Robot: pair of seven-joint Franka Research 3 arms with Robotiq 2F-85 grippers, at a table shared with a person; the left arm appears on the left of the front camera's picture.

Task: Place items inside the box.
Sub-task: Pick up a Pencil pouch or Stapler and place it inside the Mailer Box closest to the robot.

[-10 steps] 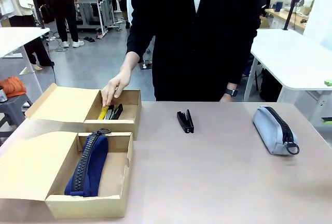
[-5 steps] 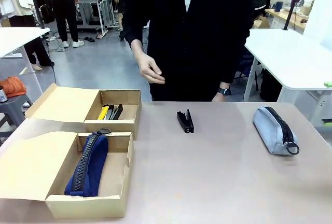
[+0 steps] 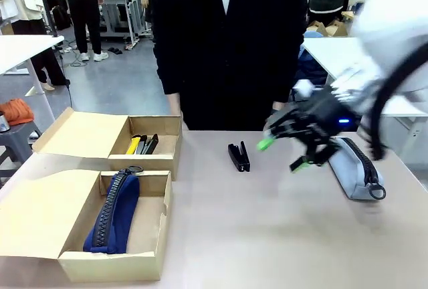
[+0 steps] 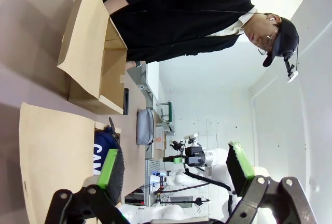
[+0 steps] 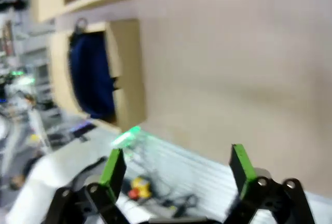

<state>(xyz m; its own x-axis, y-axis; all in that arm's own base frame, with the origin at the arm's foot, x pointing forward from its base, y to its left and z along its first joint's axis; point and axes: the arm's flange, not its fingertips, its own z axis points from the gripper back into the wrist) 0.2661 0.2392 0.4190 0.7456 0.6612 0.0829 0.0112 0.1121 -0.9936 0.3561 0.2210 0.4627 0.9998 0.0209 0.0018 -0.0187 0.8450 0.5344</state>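
Right tool (image 3: pixel 283 154) is in from the right, motion-blurred, hovering over the surface (image 3: pixel 267 235) between the black clip (image 3: pixel 239 156) and the grey pouch (image 3: pixel 354 168). Its fingers are spread wide with nothing between the green pads. It touches neither item. The right wrist view is also blurred and shows the same: wide gap, empty.

Left tool (image 4: pixel 174 164) is also wide open and empty, seen in its own wrist view, which is rolled sideways. It is up off the surface on the box side.

2 open cardboard boxes sit on the left of the surface, flaps folded out.
- Far box (image 3: pixel 154 163): yellow knife (image 3: pixel 133 146) and black tools (image 3: pixel 148 144) lie side by side inside, at its left end.
- Near box (image 3: pixel 110 265): navy pouch (image 3: pixel 112 212) lies inside, zip up, along its left side. The left wrist view catches some white lettering on it.

Not boxed:
- Black clip lies on bare surface, centre, towards the far edge.
- Grey pouch lies at the right, zip up, pull ring towards the robot's side. The right arm partly crosses in front of it.

Person (image 3: pixel 227 48) in dark clothing stands at the far edge, centre. Can't see their hands clearly.
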